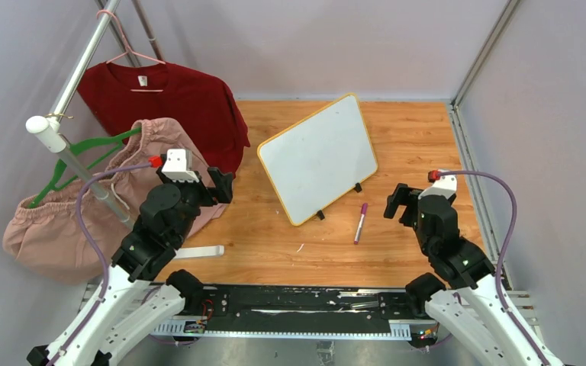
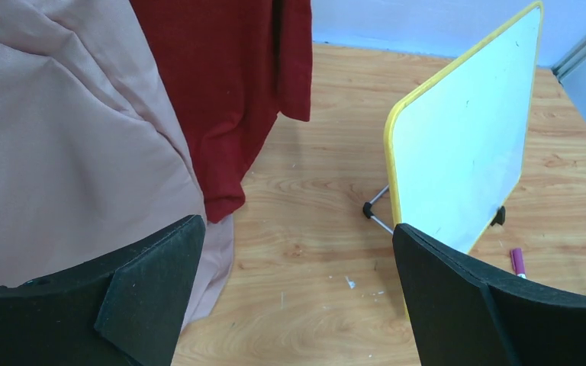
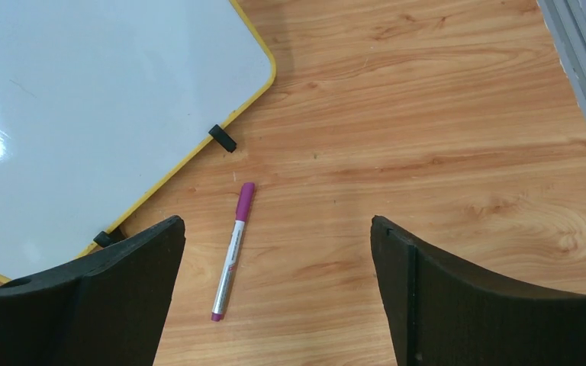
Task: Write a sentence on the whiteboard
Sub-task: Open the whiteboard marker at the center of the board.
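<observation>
We see a dark red T-shirt [image 1: 175,99] on a pink hanger [image 1: 126,52], hung from a slanted metal rail [image 1: 84,61] at the left. In front of it, a dusty-pink garment [image 1: 53,229] with an elastic waistband hangs on a green hanger [image 1: 84,152]. A white tube [image 1: 198,251] lies on the wooden counter [image 1: 275,252] just beside that garment. A capped purple marker [image 1: 360,223] lies well to the right.

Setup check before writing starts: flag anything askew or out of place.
The whiteboard stands turned at an angle to the edges of the table, and its face is blank. The purple marker lies loose on the wood near the board's feet. No damage shows.
</observation>
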`<state>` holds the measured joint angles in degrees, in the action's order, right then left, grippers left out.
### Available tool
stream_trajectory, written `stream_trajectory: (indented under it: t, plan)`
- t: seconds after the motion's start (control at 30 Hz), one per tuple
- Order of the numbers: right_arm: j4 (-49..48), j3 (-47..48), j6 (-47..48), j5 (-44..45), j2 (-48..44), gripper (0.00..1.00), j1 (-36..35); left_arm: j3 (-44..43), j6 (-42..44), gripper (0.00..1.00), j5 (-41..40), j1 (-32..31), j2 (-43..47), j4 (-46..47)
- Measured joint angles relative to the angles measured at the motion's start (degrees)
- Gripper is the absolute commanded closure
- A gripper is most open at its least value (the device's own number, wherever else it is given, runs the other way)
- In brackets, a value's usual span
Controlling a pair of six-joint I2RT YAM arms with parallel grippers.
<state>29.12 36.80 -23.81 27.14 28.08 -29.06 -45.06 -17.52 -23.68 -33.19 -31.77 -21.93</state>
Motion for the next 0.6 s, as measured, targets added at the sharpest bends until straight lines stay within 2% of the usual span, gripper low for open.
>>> stream_trajectory:
  t: [0.23, 0.43, 0.6]
  plan:
    - [-1.6, 0.2, 3.1, -2.4, 0.5, 0.13, 0.0, 0.8, 1.0, 0.00, -0.2, 0.0, 0.8, 0.2]
    - [-1.0, 1.3, 3.4, -4.8, 7.8, 0.19, 0.0, 1.3, 1.6, 0.00, -0.4, 0.0, -1.2, 0.4]
    - [-0.2, 1.3, 2.0, -6.9, 15.0, 0.24, 0.0, 5.6, 3.5, 0.00, 3.3, 0.0, 2.1, 2.4]
